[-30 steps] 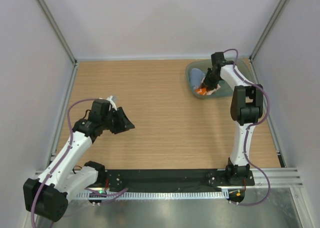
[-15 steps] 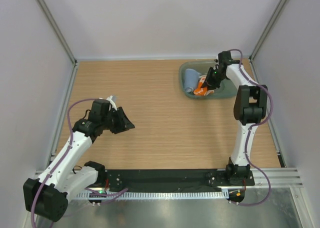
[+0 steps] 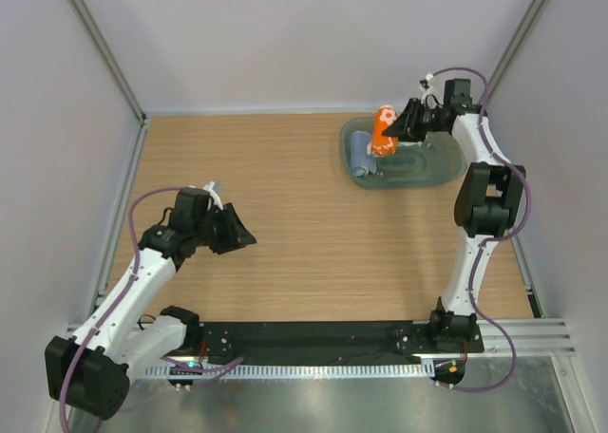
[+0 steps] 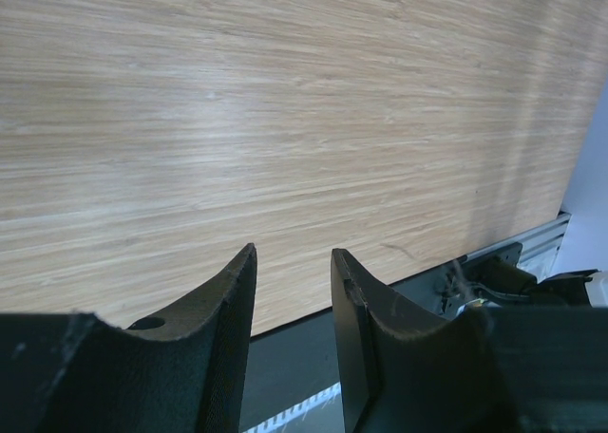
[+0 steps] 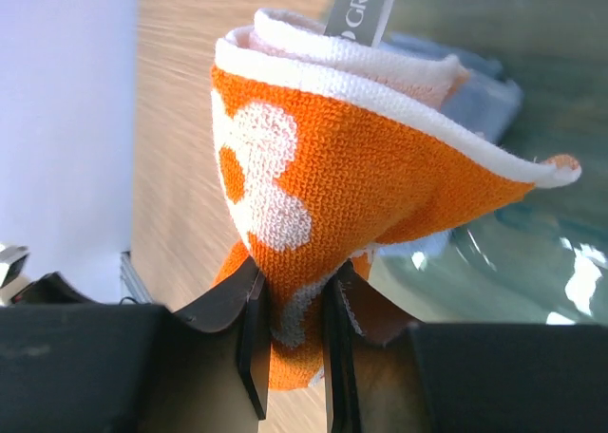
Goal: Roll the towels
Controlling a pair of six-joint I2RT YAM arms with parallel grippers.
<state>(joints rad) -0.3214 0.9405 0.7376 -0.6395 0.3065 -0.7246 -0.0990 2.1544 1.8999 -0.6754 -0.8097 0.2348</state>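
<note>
A light wood-grain desk (image 3: 304,205) fills the middle of the top view. At its upper right a translucent teal tray (image 3: 429,173) lies flat on the wood. A black rail (image 3: 313,336) runs along its bottom edge.

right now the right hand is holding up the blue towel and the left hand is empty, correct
Not quite: the right hand holds up the orange-and-white towel, not the blue one, as the right wrist view shows. The blue towel lies in the tray. The left hand is empty.
</note>
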